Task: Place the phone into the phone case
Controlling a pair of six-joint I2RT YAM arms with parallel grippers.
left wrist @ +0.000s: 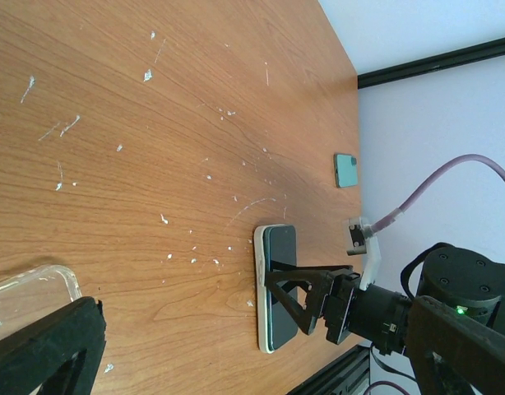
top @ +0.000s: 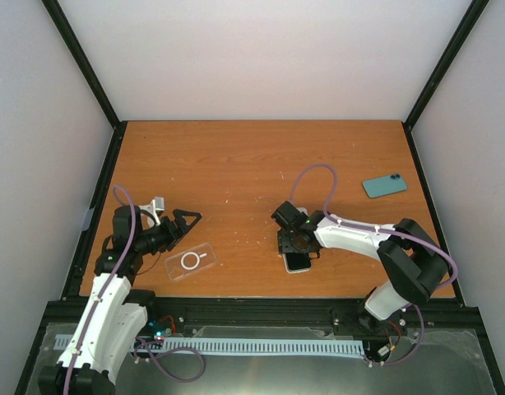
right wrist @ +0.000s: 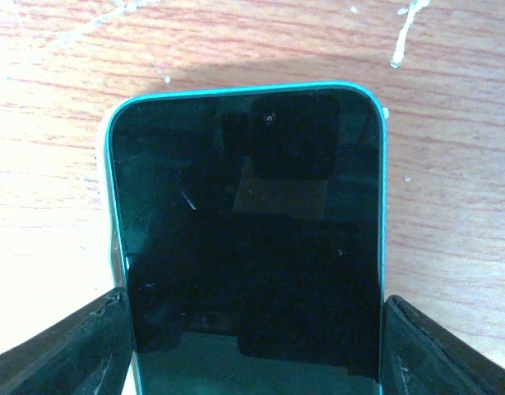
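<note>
Near the front edge of the table (top: pixel 236 164), right of centre, your right gripper (top: pixel 295 251) covers most of the phone (top: pixel 298 265) from above. The wrist view shows its fingers (right wrist: pixel 63 350) pressed against both long edges, gripping it; the phone lies flat, dark face up, its lower end cut off by the frame. The clear case (top: pixel 191 262) lies well apart to the left, only one corner showing in the left wrist view. Your left gripper (top: pixel 185 224) hovers just beside the case, fingers spread, holding nothing. A second phone (top: pixel 384 186) lies far right
</note>
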